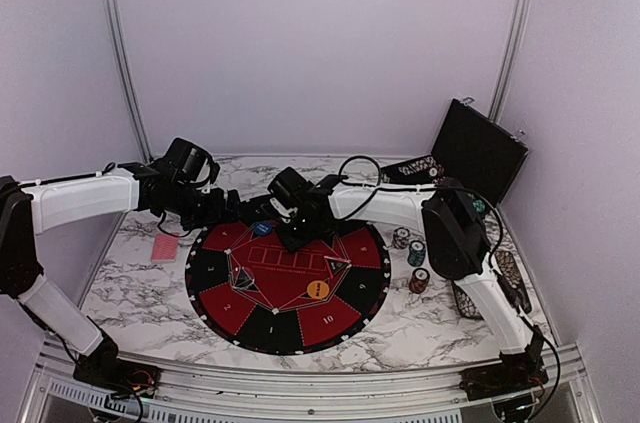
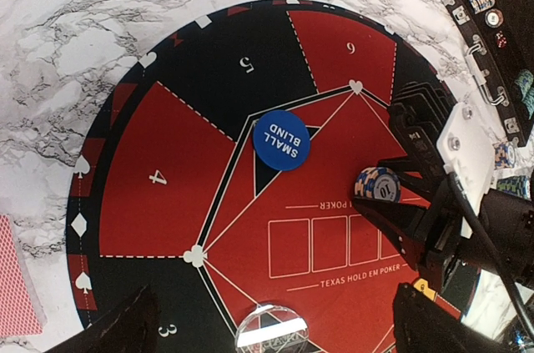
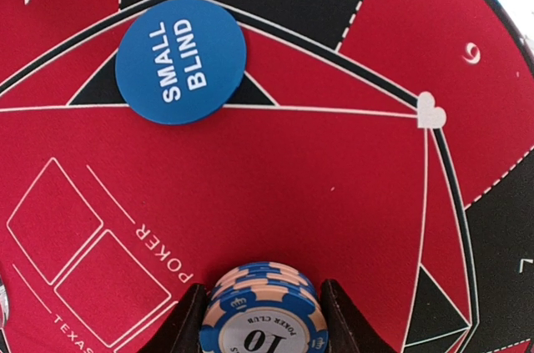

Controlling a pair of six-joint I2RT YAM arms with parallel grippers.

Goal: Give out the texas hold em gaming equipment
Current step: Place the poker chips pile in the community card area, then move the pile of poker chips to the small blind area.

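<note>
Four chip stacks (image 1: 415, 252), three discs (image 1: 262, 229), one card (image 1: 165, 247).

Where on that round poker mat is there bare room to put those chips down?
Free: the red field around the card outlines, below the Small Blind button, and segments 4 and 5. Crowded: the table right of the mat, where chip stacks stand.
</note>
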